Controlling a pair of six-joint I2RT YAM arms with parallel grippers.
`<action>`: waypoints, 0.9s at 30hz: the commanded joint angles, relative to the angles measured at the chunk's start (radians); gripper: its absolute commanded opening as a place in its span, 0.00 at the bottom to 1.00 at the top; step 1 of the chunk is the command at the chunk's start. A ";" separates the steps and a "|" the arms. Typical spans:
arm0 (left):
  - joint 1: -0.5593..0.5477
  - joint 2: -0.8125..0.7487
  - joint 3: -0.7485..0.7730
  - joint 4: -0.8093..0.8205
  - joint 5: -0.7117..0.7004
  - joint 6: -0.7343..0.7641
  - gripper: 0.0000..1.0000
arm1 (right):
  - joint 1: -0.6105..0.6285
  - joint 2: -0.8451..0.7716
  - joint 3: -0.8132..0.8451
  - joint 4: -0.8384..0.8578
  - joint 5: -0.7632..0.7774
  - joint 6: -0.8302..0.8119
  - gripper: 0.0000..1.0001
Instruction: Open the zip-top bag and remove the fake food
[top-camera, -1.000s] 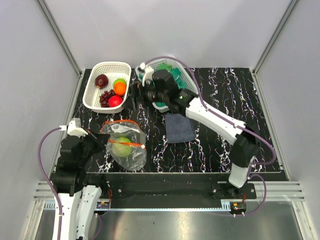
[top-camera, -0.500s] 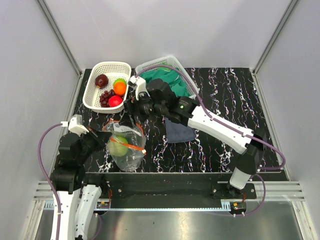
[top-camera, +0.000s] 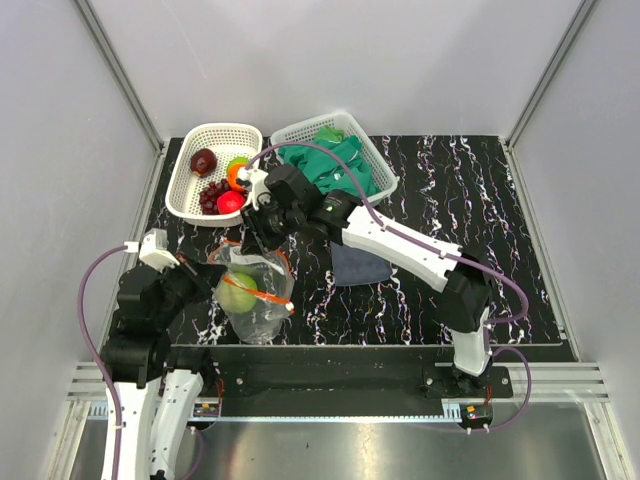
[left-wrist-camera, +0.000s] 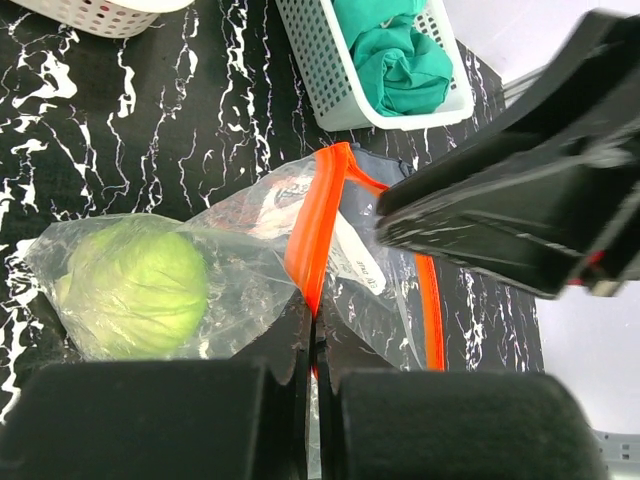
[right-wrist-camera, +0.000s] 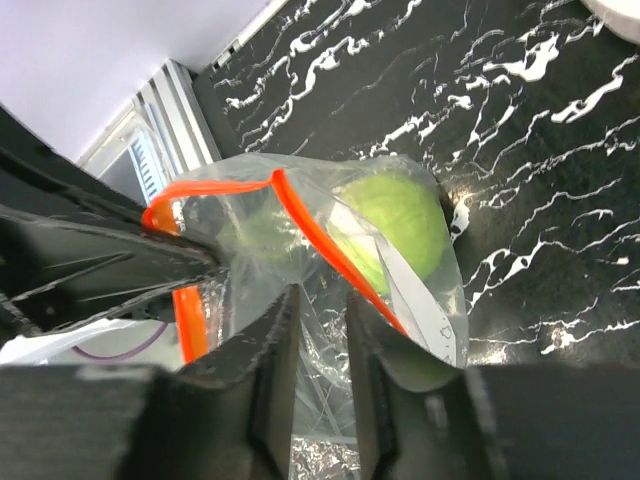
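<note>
fruit basket (top-camera: 214, 128), cloth basket (top-camera: 383, 172) line far edge, table (top-camera: 470, 190) free at right

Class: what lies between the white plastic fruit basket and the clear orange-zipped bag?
In the top view: the right gripper, above black marbled tabletop.

Zip-top bag (left-wrist-camera: 250, 250) of clear, crinkled, shiny plastic; table (top-camera: 480, 200) glossy, marble-patterned.

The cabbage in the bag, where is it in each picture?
Top external: cabbage sits low and left of centre, inside the bag.
Left wrist: cabbage is at the lower left, looking big.
Right wrist: cabbage is right of centre.
Shared landmark: the orange zip strip runs close beside it in all three.
</note>
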 joint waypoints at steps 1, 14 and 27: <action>-0.002 0.018 0.037 0.084 0.047 0.008 0.00 | 0.022 0.016 0.018 -0.010 -0.040 -0.011 0.30; -0.002 0.033 -0.028 0.166 0.108 -0.052 0.00 | 0.038 0.192 0.000 0.030 0.032 0.032 0.29; -0.002 -0.027 -0.134 0.186 0.101 -0.110 0.00 | 0.038 0.255 -0.045 0.079 -0.046 0.073 0.71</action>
